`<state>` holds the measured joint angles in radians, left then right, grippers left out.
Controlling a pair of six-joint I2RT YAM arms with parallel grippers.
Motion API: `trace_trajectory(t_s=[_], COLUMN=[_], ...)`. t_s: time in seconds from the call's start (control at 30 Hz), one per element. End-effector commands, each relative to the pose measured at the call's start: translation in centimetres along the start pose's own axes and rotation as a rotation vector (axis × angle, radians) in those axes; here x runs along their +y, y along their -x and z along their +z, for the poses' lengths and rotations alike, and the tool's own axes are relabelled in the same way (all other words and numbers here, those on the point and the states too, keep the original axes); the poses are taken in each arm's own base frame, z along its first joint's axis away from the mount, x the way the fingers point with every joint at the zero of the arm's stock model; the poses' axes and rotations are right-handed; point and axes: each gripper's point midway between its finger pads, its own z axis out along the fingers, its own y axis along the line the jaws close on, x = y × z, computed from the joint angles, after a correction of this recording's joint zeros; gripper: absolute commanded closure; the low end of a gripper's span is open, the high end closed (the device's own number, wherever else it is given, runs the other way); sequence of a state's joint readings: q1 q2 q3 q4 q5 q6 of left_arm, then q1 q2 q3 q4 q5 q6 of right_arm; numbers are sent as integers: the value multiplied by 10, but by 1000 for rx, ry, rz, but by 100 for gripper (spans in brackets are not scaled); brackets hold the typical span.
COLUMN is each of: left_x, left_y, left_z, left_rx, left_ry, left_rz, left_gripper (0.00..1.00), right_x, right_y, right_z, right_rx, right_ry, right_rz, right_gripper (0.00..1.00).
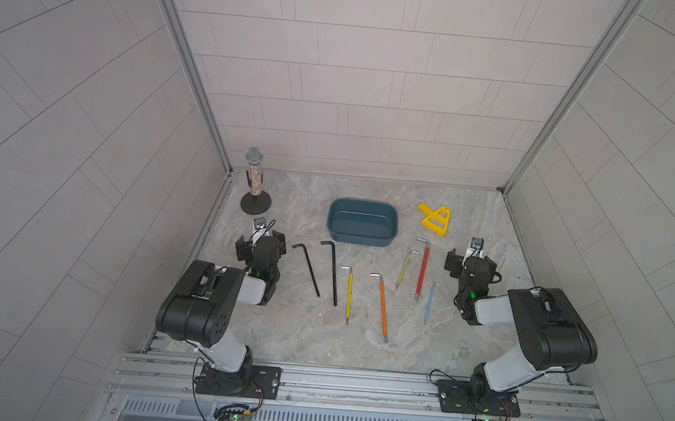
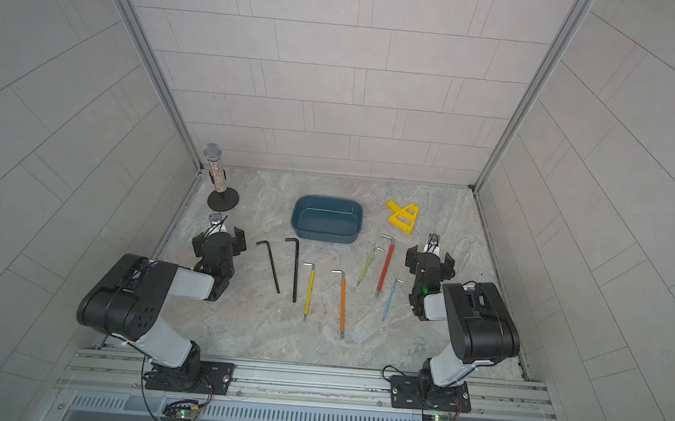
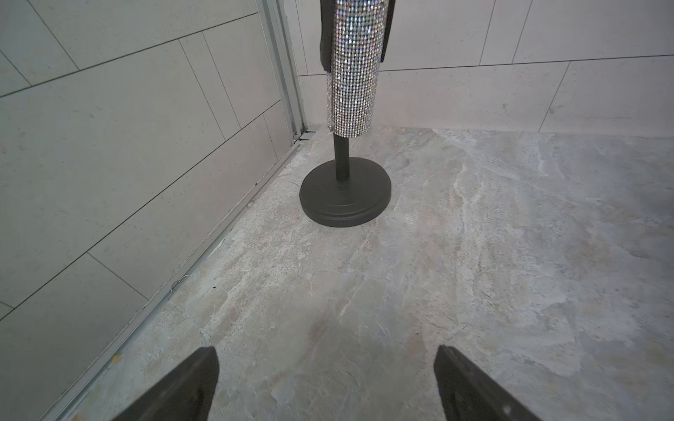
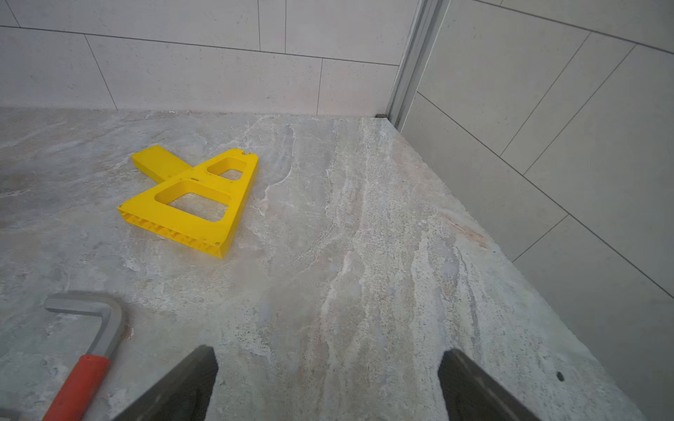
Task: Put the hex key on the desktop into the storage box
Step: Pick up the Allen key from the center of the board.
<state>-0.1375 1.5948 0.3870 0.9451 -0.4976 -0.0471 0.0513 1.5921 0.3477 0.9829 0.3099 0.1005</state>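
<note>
Seven hex keys lie flat on the tabletop [image 1: 295,337], all outside the storage box [image 1: 361,224], which sits empty toward the back, between the two arms. We judge the task not yet begun.

The right end effector [image 4: 328,368] hangs low over the marble with its jaws spread wide and nothing between them. The left end effector [image 3: 326,368] is likewise parted and empty, facing a glittery microphone [image 3: 352,73] on its stand.

What matters for the next move is that the red hex key [image 1: 422,271] lies just beside the right end effector, on its inner side. Its bent end shows at the edge of the right wrist view. Its long axis runs roughly front to back, with the bend toward the box's near corner.

We judge the right arm nearer to it, and also to the lime hex key [image 1: 404,269] and the blue hex key [image 1: 429,303]. The black hex keys [image 1: 306,269] lie nearer the left arm. The yellow hex key [image 1: 348,296] and the orange hex key [image 1: 381,307] sit between the arms.

A grasp on the red one would likely need the jaws turned across its shaft.
</note>
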Motion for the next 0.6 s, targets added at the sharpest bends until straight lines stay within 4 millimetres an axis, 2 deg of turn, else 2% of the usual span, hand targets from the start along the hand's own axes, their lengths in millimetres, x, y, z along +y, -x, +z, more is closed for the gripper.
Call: trace_trajectory(t_s=[0.0,0.57], left_x=[4,4], left_y=[2,2], left_z=[-2,-1], left_rx=[-5,-1], left_ry=[5,4], left_rz=[5,4], left_gripper=[0,0], right_x=[-1,-1], right_y=[9,10], right_z=[-1,0], right_rx=[-21,-23], right_ry=[-2,-2], right_rz=[2,4], right_gripper=[0,0])
